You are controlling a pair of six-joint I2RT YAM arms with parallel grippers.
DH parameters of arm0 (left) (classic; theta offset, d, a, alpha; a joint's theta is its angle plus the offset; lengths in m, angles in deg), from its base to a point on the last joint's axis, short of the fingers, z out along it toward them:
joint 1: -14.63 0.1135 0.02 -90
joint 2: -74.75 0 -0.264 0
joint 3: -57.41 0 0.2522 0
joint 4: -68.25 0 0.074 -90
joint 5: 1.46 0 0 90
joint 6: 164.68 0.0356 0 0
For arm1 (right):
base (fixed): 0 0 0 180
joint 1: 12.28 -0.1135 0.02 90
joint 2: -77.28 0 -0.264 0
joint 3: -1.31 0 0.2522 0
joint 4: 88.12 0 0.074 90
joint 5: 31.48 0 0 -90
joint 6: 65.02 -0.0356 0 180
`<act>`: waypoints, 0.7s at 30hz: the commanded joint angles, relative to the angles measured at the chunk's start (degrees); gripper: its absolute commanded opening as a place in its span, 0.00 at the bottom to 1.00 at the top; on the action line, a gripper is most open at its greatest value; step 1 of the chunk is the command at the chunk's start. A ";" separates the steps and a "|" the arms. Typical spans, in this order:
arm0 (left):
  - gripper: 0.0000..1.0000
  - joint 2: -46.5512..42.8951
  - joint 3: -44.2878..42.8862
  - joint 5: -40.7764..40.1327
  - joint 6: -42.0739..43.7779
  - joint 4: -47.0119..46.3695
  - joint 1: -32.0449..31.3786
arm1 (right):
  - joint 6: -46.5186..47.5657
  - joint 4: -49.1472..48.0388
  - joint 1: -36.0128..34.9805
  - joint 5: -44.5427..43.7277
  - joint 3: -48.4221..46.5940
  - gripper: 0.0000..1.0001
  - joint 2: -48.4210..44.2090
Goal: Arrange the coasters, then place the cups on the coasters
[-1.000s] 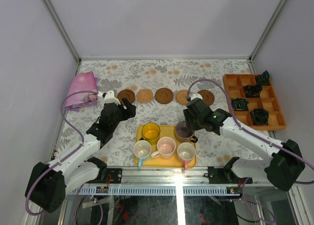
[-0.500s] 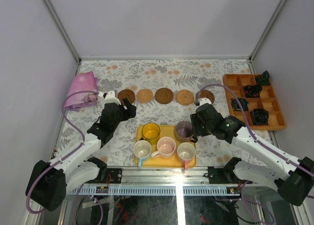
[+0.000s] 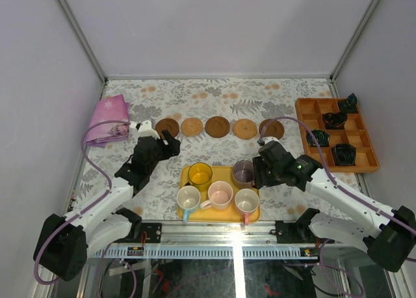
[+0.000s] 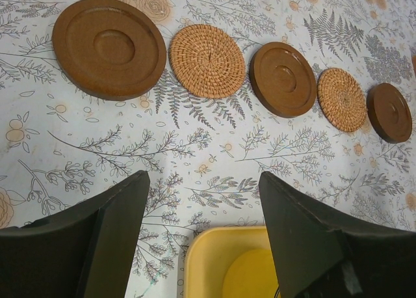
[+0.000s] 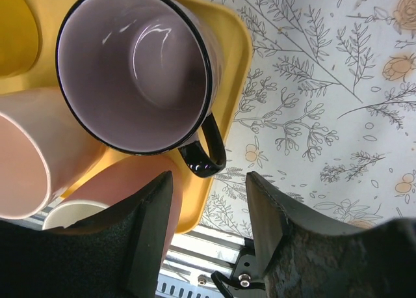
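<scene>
Five coasters lie in a row: dark [image 3: 168, 127], tan [image 3: 192, 126], dark [image 3: 217, 126], tan [image 3: 245, 128], dark [image 3: 271, 127]. The left wrist view shows them too, from the first dark one [image 4: 109, 47] to the last [image 4: 389, 112]. Five cups stand on the yellow tray [image 3: 218, 218]: yellow [image 3: 199, 174], grey-purple [image 3: 243, 172], white-blue [image 3: 188, 197] and two pink [image 3: 220, 194] [image 3: 246, 200]. My right gripper [image 3: 257, 174] [image 5: 209, 181] is open, with the grey-purple cup's [image 5: 136, 64] black handle [image 5: 211, 148] just ahead of its tips. My left gripper [image 3: 171, 145] [image 4: 203, 179] hangs open and empty just beyond the tray's far left corner [image 4: 208, 246].
An orange compartment tray [image 3: 300, 116] holding black ring-shaped objects [image 3: 318, 137] sits at the right edge. A pink cloth [image 3: 107, 119] lies at the far left. Walls close in the table on three sides.
My right arm has pulled back from the coaster row toward the tray, beside the grey-purple cup, uncovering the rightmost dark coaster. The left arm has not moved.
</scene>
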 commanded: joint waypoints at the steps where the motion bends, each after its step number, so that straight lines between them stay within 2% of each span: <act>1: 0.68 0.37 0.39 -0.57 -0.48 -1.69 -0.36 | -1.76 1.04 -0.55 3.06 0.38 0.56 -0.42; 21: 0.69 0.10 0.77 -0.90 -0.72 -1.16 -0.39 | -0.89 -6.85 -0.87 1.57 1.80 0.55 6.51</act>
